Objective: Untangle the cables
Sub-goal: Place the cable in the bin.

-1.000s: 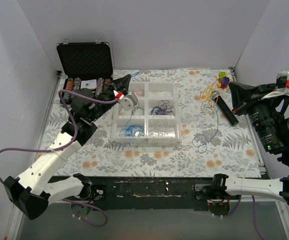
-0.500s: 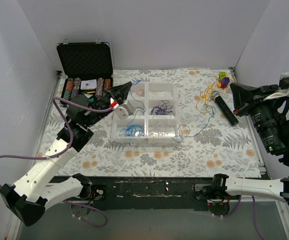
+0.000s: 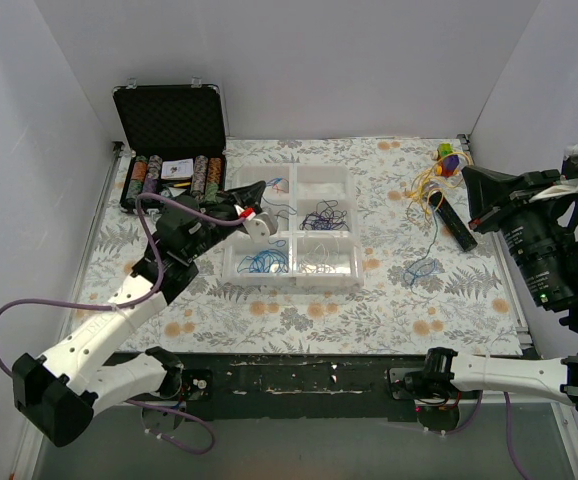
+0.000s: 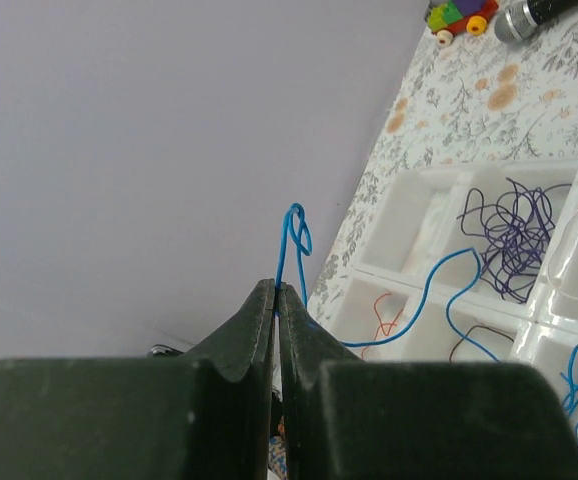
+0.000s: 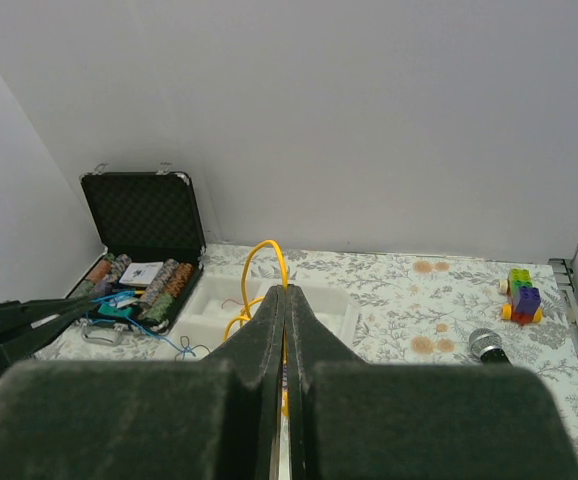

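The cables are spread about. A yellow-and-orange tangle (image 3: 421,190) hangs under my right gripper (image 3: 467,172) at the far right, and a blue strand trails from it to a loop (image 3: 421,270) on the table. In the right wrist view my gripper (image 5: 285,289) is shut on a yellow cable (image 5: 256,262). My left gripper (image 3: 260,186) hovers over the tray's far-left compartment. Its wrist view shows that gripper (image 4: 277,289) shut on a blue cable (image 4: 294,228) that trails down into the tray. More sorted cables lie in the compartments, blue ones (image 3: 262,261) and purple ones (image 4: 514,236).
The white compartment tray (image 3: 290,282) stands mid-table. An open black case (image 3: 169,120) with poker chips is at the far left. A black microphone (image 3: 456,220) and a small toy (image 3: 449,158) lie at the far right near the tangle.
My left gripper has moved toward the near side, over the tray, with the blue cable. The blue strand on the table stretched toward the tray, then fell back into a loop on the right.
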`<state>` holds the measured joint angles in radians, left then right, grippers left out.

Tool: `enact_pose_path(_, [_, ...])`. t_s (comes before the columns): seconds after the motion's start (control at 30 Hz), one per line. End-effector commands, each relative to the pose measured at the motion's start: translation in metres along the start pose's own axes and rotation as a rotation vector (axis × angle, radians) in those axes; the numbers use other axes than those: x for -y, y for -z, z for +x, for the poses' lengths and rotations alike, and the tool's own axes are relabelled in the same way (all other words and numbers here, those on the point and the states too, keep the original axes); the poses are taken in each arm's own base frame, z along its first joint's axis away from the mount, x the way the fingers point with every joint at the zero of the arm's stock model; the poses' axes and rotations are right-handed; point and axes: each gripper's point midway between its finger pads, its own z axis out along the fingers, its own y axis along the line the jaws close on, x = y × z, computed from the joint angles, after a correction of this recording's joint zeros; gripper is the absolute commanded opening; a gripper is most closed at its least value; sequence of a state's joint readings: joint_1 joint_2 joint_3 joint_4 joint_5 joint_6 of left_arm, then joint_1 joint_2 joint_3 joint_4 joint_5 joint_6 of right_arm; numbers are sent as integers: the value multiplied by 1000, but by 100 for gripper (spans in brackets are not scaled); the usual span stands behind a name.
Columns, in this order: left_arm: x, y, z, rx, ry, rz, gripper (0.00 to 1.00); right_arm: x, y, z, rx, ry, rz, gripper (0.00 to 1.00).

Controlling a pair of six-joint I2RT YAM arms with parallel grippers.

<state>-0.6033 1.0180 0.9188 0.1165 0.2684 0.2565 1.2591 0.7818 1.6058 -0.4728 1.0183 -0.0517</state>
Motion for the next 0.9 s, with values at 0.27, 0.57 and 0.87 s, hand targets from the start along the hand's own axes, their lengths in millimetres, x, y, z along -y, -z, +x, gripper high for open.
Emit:
enact_pose_path(0.27, [46,16,65,-122,-51,8,0,2,2,-5,19,-42,-1,1])
enact_pose_path(0.57, [105,32,91,-164,45,144,0,-1,1,1,9,-48,-6,1])
enact_pose_path(0.87, [169,52,120,-247,174,310,0,-8,0,6,-21,-44,-19,1])
